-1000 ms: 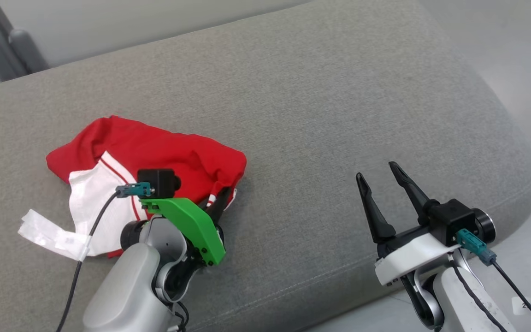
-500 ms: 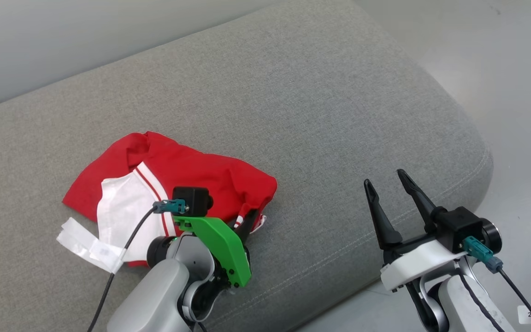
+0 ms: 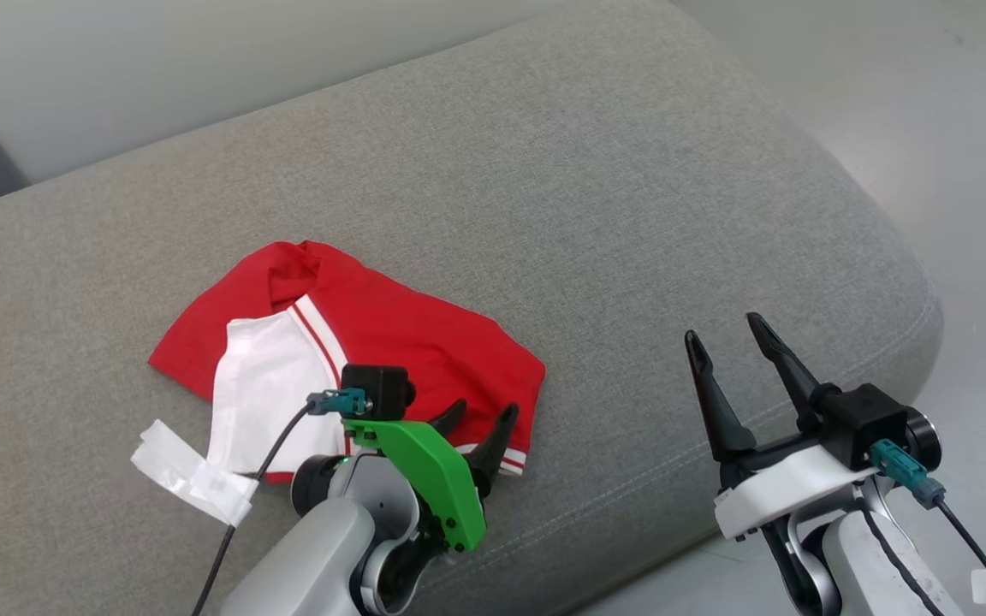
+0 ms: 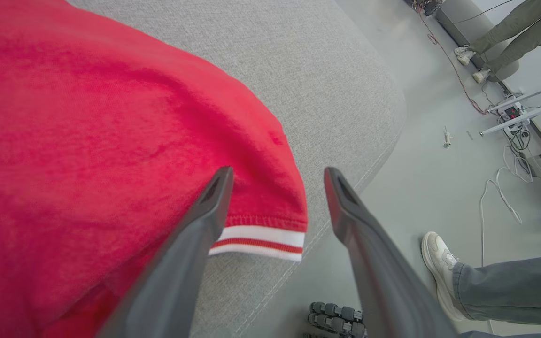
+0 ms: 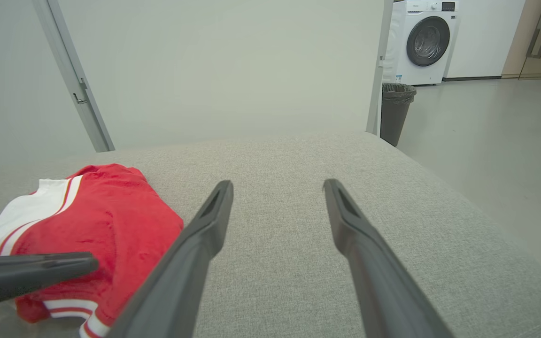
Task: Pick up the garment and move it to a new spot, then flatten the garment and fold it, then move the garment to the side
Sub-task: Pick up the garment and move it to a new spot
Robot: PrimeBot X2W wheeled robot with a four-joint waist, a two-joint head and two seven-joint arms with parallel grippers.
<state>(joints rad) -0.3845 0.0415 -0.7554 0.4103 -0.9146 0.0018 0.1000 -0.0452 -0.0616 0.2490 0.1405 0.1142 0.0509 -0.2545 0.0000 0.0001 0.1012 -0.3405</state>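
The garment (image 3: 390, 334) is red with a white panel and a white-and-red striped hem, and it lies crumpled on the grey cushion (image 3: 613, 188). My left gripper (image 3: 483, 412) stands open at its near right corner. In the left wrist view the left gripper (image 4: 277, 171) straddles the hem corner (image 4: 263, 237), and the cloth (image 4: 101, 122) lies loose on the cushion, not pinched. My right gripper (image 3: 722, 329) hovers open over bare cushion near the front right edge, well clear of the cloth. The right wrist view has the right gripper (image 5: 277, 183) with the garment (image 5: 106, 220) to its left.
A white tag (image 3: 189, 470) hangs on the left arm's cable beside the garment. The cushion's rounded edge (image 3: 912, 282) drops to the floor at right. A person's shoe (image 4: 439, 263) stands near the robot's base. A bin (image 5: 395, 110) and a washing machine (image 5: 425, 40) stand beyond.
My left gripper has opened and let go of the garment's hem corner, which now lies flatter on the cushion. The head camera has shifted. The right gripper stays open.
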